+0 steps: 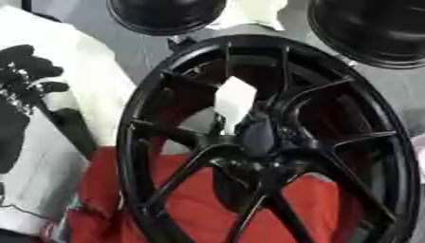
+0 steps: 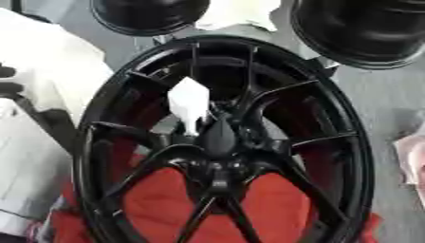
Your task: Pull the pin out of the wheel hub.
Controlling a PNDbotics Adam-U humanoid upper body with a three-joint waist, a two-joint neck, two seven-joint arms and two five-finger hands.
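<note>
A black spoked wheel [image 1: 141, 142] stands tilted toward me and fills most of both views. Its dark hub [image 1: 259, 136] sits at the centre where the spokes meet. A white, wedge-shaped piece [image 1: 235, 102] sticks up from just left of the hub, wide at the top and narrowing toward the hub; I take it for the pin. My left hand [image 1: 29, 71] shows black at the left edge of the left eye view, over white cloth, well apart from the wheel, its fingers relaxed and holding nothing. My right hand shows in no view.
Red cloth [image 1: 191, 199] lies under the wheel's lower half. White cloth [image 1: 83, 95] covers the left side. Two more black round wheels [image 1: 166, 14] [image 1: 369, 28] stand at the top. Grey floor [image 2: 390, 99] lies to the right, with something pink [image 2: 412, 161] at its edge.
</note>
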